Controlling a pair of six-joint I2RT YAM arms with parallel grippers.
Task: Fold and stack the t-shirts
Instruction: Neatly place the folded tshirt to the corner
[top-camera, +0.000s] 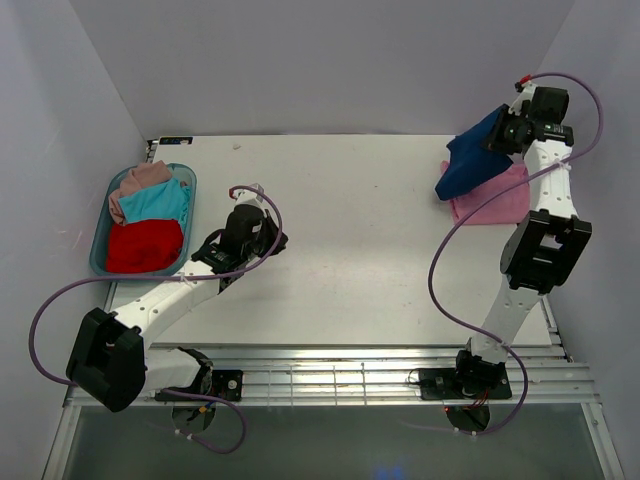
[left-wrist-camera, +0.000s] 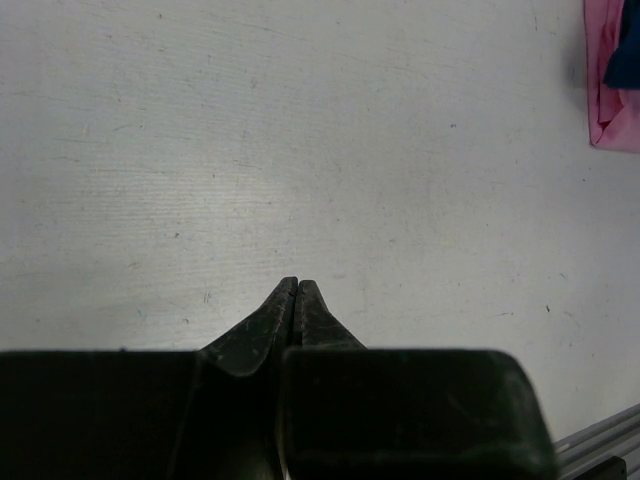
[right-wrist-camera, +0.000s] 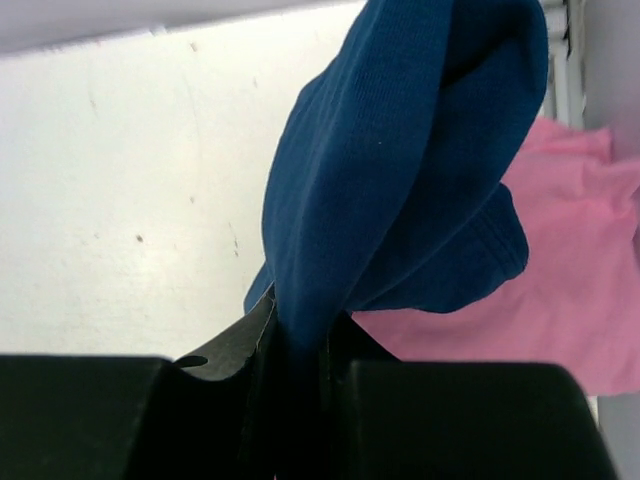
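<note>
Over at the left edge the blue basket (top-camera: 98, 240) holds three t-shirts in a heap, the dusty-pink tee (top-camera: 146, 177) at the back, the teal tee (top-camera: 166, 204) beside it and the red tee (top-camera: 143, 246) nearest, none of them folded; next along, the left fingers (left-wrist-camera: 303, 296) are pressed tip to tip with nothing between them, hanging idle over bare white surface (top-camera: 370, 240), well apart from any cloth; now across to the far right, and here is the action: the right fingers (right-wrist-camera: 262, 322) are clamped on a bunched fold of the navy tee (top-camera: 468, 162), which hangs lifted and crumpled, its lower end draping down onto the pink tee (top-camera: 498, 200); that pink one lies flat at the right rim of the surface, looking like the start of the stack; so the step in hand, I judge, is carrying the navy tee to the pile; the next move calls for lowering it squarely over the pink tee and letting go without the bundle flopping open or dragging the pink one askew; whether the navy tee is properly folded I cannot tell, hanging as it is.
</note>
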